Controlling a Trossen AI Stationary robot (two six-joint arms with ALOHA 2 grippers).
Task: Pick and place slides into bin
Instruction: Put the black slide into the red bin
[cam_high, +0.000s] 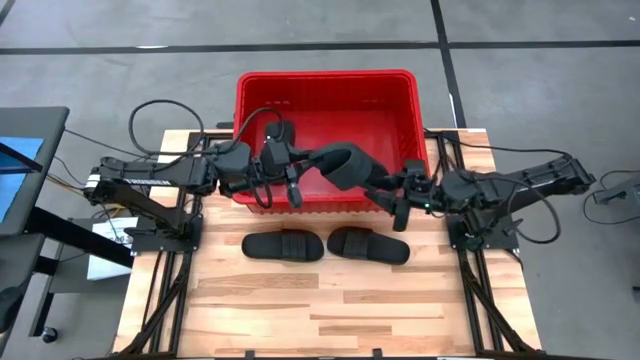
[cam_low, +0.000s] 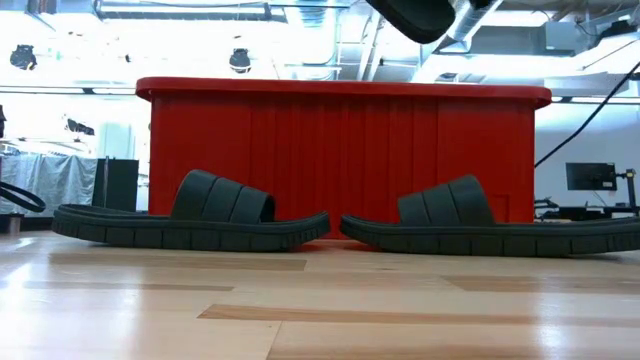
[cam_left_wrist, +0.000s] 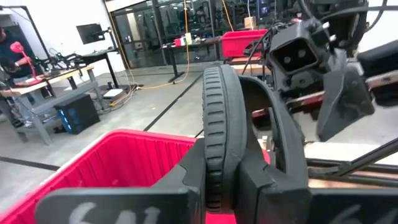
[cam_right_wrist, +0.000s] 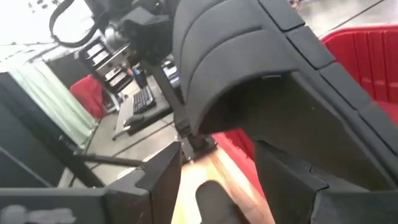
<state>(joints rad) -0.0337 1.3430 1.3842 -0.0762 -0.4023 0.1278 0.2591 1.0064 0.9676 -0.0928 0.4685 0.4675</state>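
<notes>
**Desk:** What does the overhead frame show?

**Photographer:** A red bin (cam_high: 326, 85) at the upper centre, on the far edge of a wooden table (cam_high: 300, 300). Both arms meet over its near wall. The left gripper (cam_high: 296, 180) reaches in from the left of frame, the right gripper (cam_high: 392, 195) from the right, and a black slide (cam_high: 345, 165) hangs between them above the bin's floor.

**Desk:** Who has hold of it?

**Photographer:** The left gripper, by the look of it. In the left wrist view the left fingers (cam_left_wrist: 258, 180) are clamped on the slide's ribbed sole edge (cam_left_wrist: 217, 124), which stands on edge between them. In the right wrist view the right fingers (cam_right_wrist: 292, 174) are parted beneath the same slide (cam_right_wrist: 249, 68), its strap arching above them.

**Desk:** And the rest of the slides?

**Photographer:** Two lie on the table just in front of the bin, toe to toe near the centre of the overhead frame: the left slide (cam_high: 283, 245) and the right slide (cam_high: 368, 245), close but not quite touching. The table-level view has them flat, straps up, before the bin's red wall (cam_low: 340, 160), with the lifted slide (cam_low: 415, 15) showing at the top edge. I can make out only those three slides.
</notes>
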